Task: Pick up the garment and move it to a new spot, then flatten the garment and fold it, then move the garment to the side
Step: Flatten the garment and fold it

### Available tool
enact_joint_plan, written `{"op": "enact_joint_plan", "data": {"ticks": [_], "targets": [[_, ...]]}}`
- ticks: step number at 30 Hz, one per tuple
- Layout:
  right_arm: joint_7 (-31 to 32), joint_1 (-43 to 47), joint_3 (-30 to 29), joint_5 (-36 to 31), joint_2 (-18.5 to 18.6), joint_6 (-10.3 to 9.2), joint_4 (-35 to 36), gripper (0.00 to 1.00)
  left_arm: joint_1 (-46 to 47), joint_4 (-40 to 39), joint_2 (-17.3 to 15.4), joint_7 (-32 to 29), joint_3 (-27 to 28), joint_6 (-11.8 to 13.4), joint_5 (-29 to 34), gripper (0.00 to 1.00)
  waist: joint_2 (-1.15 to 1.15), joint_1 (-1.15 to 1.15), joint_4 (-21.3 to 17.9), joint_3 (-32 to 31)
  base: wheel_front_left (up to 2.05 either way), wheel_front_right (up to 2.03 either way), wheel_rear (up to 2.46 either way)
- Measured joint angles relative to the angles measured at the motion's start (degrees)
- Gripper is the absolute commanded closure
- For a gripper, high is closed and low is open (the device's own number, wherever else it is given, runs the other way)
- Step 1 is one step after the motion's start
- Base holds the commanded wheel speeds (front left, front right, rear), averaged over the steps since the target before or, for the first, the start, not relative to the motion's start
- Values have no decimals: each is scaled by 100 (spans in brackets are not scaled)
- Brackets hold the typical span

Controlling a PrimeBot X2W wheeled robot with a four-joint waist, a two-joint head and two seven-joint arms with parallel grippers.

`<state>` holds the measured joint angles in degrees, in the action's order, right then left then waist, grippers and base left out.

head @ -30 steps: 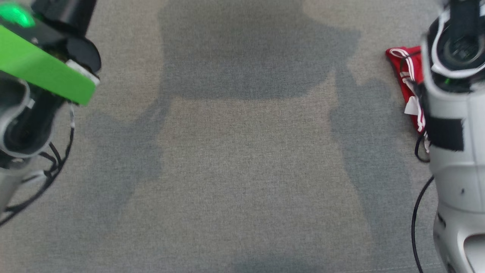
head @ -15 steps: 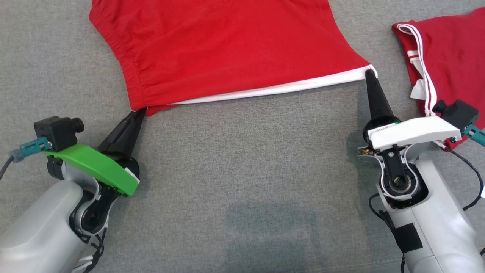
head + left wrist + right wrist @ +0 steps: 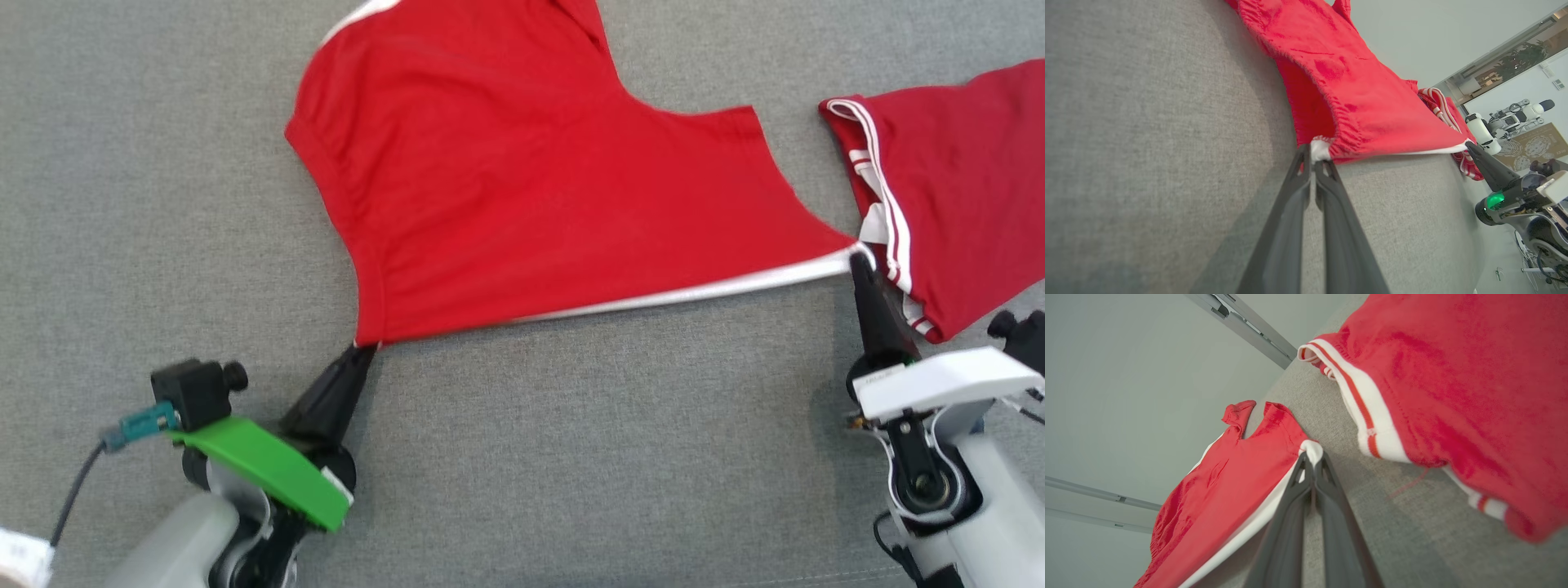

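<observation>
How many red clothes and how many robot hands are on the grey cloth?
Red clothes: 2, the held garment and the striped garment
Robot hands: 2, the left gripper and the right gripper
Total: 4

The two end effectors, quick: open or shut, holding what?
Left end effector: shut on one corner of the red fabric garment with white trim.
Right end effector: shut on its opposite corner.
</observation>
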<state>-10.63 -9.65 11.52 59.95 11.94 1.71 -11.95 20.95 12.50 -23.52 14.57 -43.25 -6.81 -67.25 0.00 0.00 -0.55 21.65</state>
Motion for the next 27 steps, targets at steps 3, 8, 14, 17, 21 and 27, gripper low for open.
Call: {"op": "enact_joint_plan", "data": {"ticks": [3, 8, 14, 17, 21, 27], "targets": [[11, 490, 35, 2, 143, 82, 10, 100, -620, -127, 1, -26, 11, -8, -197, 100, 0, 0, 31, -219, 0, 0, 0], [137, 1491, -99, 422, 264, 287, 300, 100, -1659, -360, -45, -46, -377, -41, -906, 100, 0, 0, 84, -601, 0, 0, 0], [349, 2649, -483, 1282, 480, 437, 1074, 100, -2586, -1224, -304, -731, -768, -75, -1951, 100, 0, 0, 168, -990, 0, 0, 0], [470, 2853, -517, 1373, 643, 485, 1475, 100, -2722, -1677, -595, -738, -646, -75, -2147, 100, 0, 0, 232, -1082, 0, 0, 0], [588, 2638, -435, 1343, 813, 485, 2013, 100, -2693, -2218, -892, -643, -300, -75, -2190, 100, 0, 0, 279, -1029, 0, 0, 0], [738, 1695, -276, 1083, 860, 482, 2462, 100, -2485, -2630, -964, -595, 101, -74, -2458, 100, 0, 0, 312, -798, 0, 0, 0]]}}
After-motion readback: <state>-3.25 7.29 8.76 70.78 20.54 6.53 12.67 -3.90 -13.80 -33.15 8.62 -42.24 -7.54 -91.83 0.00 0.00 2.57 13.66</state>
